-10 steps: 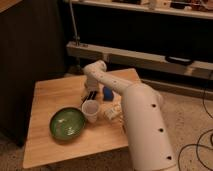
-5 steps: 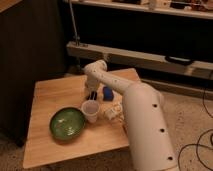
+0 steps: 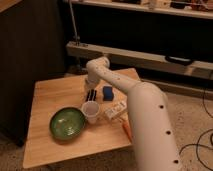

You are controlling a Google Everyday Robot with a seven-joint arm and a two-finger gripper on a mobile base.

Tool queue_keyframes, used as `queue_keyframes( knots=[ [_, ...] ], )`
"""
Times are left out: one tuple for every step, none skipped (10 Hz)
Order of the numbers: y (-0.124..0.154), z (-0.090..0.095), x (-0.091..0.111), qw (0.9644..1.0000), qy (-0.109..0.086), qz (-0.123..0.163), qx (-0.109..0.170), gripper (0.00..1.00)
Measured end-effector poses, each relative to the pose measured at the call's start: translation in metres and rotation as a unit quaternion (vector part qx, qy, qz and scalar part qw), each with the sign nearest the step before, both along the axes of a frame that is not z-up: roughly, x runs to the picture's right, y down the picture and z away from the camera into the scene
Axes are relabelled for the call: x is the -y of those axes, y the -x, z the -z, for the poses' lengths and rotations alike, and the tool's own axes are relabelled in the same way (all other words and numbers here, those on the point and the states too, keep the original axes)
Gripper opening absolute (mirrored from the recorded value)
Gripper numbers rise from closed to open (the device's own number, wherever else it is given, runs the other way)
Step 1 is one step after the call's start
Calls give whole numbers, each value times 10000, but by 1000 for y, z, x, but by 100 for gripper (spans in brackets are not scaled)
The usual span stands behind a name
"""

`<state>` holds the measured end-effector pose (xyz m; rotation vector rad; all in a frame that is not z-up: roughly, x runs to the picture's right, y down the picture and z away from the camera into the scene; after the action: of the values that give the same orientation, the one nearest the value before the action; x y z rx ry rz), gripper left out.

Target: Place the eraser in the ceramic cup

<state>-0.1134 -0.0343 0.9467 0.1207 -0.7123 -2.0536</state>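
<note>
Grasp step. We noted the gripper (image 3: 91,91) down near the middle of the table (image 3: 50,92), fingers shut, seemingly pinching the eraser (image 3: 91,97), which sat on the wood just behind the cup (image 3: 90,111). Next, we judged: lift clear, shift over the cup's mouth, release.

Dim, warm lighting; blurry throughout, far side seemingly in shadow.
</note>
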Motion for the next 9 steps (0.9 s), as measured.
queue_keyframes(
  knots=[
    [5, 16, 21, 9998, -125, -18, 146, 0],
    [6, 28, 39, 9993, -252, -34, 265, 0],
    [8, 38, 59, 9983, -421, -58, 408, 0],
    [9, 45, 70, 9971, -549, -74, 518, 0],
    [9, 51, 76, 9959, -660, -77, 611, 0],
    [7, 59, 81, 9945, -766, -93, 708, 0],
    [6, 63, 80, 9936, -814, -90, 778, 0],
    [5, 66, 79, 9928, -855, -89, 836, 0],
    [2, 68, 75, 9922, -878, -87, 878, 0]
  ],
)
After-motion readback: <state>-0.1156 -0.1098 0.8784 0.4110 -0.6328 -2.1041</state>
